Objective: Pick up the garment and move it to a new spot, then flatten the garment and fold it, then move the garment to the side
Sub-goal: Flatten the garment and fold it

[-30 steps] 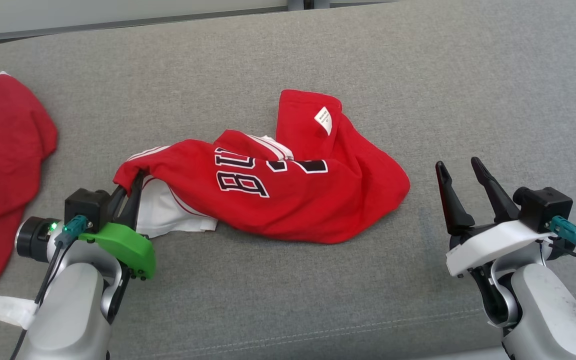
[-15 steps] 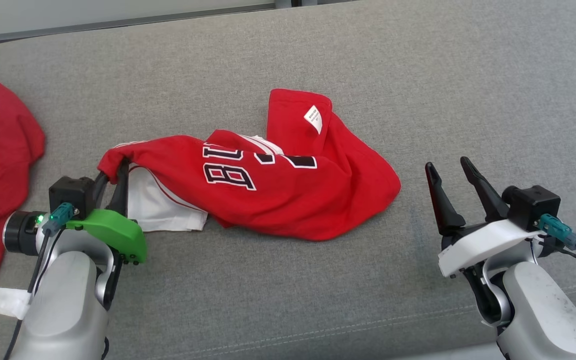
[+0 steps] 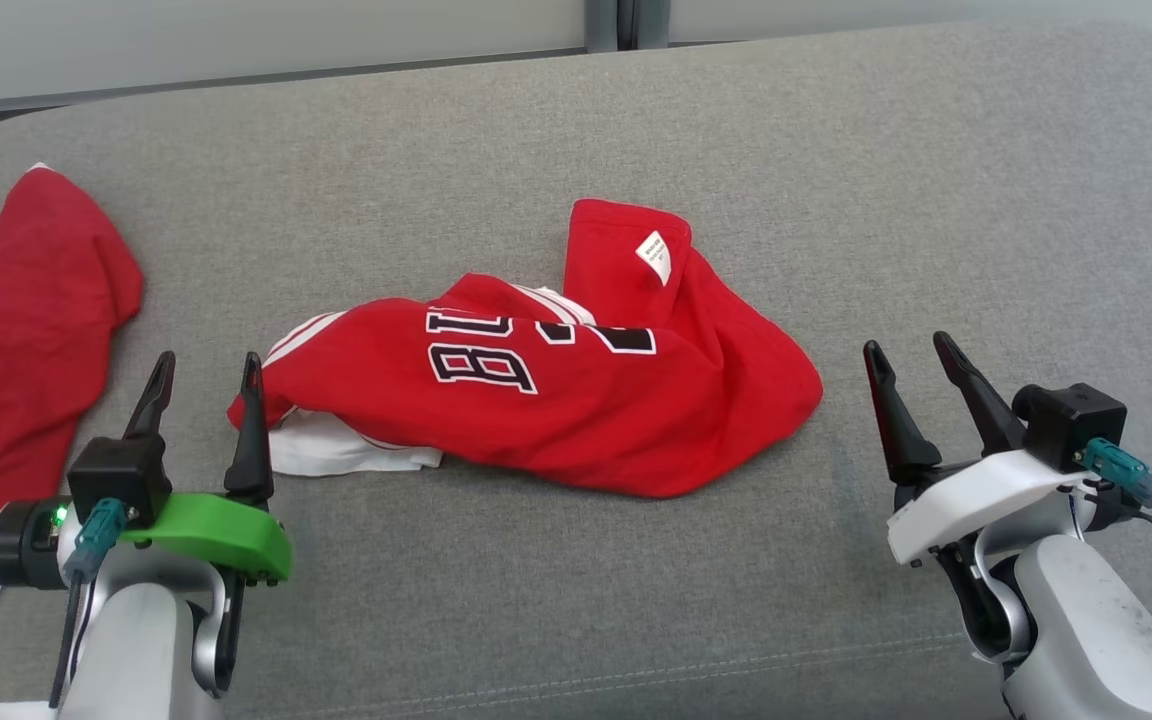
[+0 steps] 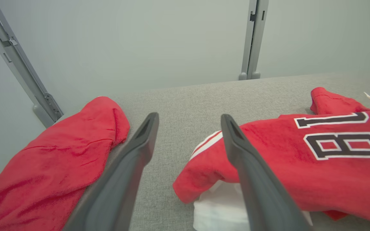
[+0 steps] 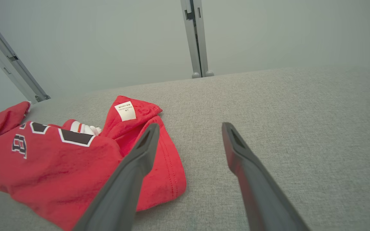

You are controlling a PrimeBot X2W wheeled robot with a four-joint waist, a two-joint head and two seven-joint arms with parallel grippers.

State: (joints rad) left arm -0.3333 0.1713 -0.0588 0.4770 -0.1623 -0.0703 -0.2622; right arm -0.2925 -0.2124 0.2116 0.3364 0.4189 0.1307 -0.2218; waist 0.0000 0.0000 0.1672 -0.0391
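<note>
L gripper (image 3: 210, 360) stands w/ jaws wide apart and nothing between them, hovering at the near-left of the grey cushion (image 3: 836, 180); its inner finger sits right at the left tip of the red jersey (image 3: 576, 420), touching or just clear I can't tell; R gripper (image 3: 906, 343) likewise spread and empty, near the jersey's right end w/ bare cushion between; jersey lies bunched approx mid-cushion, no. print (image 3: 481, 350) facing up, a white layer (image 3: 336, 455) poking out under its left end, a flap w/ white label (image 3: 655, 255) turned over at the back; so it looks placed at a spot but not yet flat, and flattening seems the step in hand; risks, as I judge them: layers are doubled over, so a pinch at the left tip may catch only the top red layer or only the white one, and a pull would then twist it rather than spread it; the turned flap at the back may not open out if only the near ends get pulled; a second red cloth (image 3: 26, 330) lies near the L gripper's outer side, same colour, so a reach drifting outward could snag that instead; soft knit on a fabric cushion prob. drags and wrinkles if slid instead of lifted
</note>
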